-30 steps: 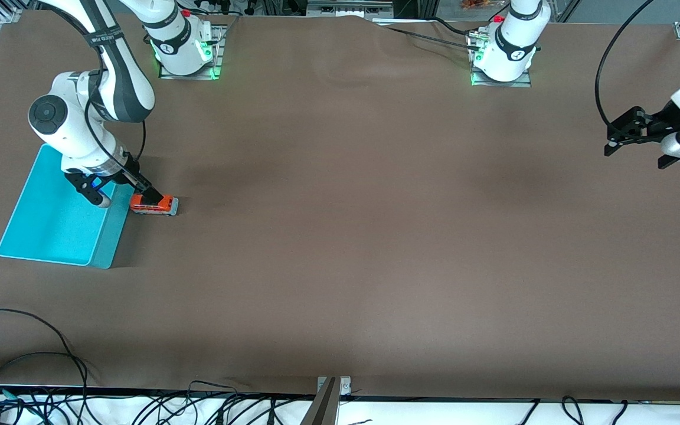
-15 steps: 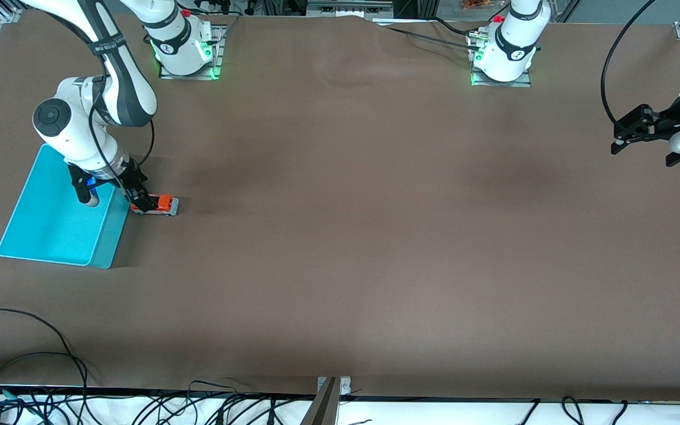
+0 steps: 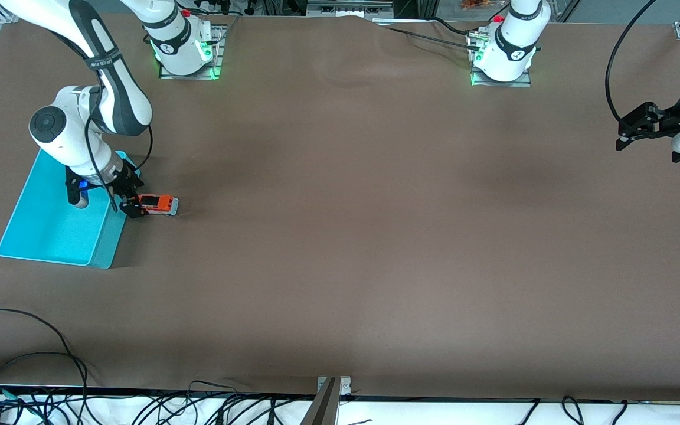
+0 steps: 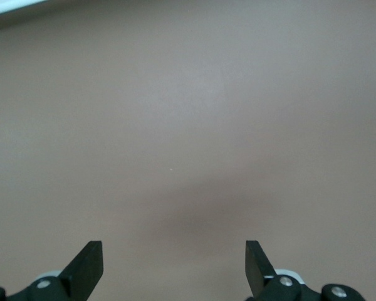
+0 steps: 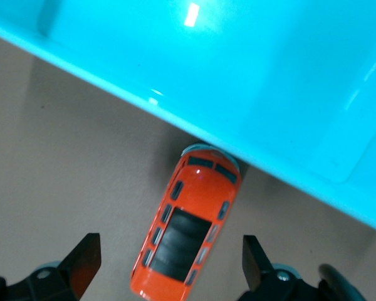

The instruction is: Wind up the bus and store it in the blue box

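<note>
Down at the right arm's end of the surface (image 3: 340,236), the blue box (image 3: 51,227) lies flat with its open top up. Just beside its long wall stands the bus (image 3: 159,204), upright on its wheels on the brown surface; in the right wrist view its grey bumper end sits right against the box's outer wall, though actual contact cannot be confirmed. The right gripper (image 3: 133,206) hangs low over the box-side end of the bus, its fingers spread wide apart, one finger (image 5: 84,260) on each side of the orange body without touching it. The dark roof window faces the wrist camera. Well apart from all this, at the left arm's end of the surface, the left gripper (image 3: 635,127) waits above bare surface, its fingers (image 4: 88,266) also spread apart and holding nothing.
</note>
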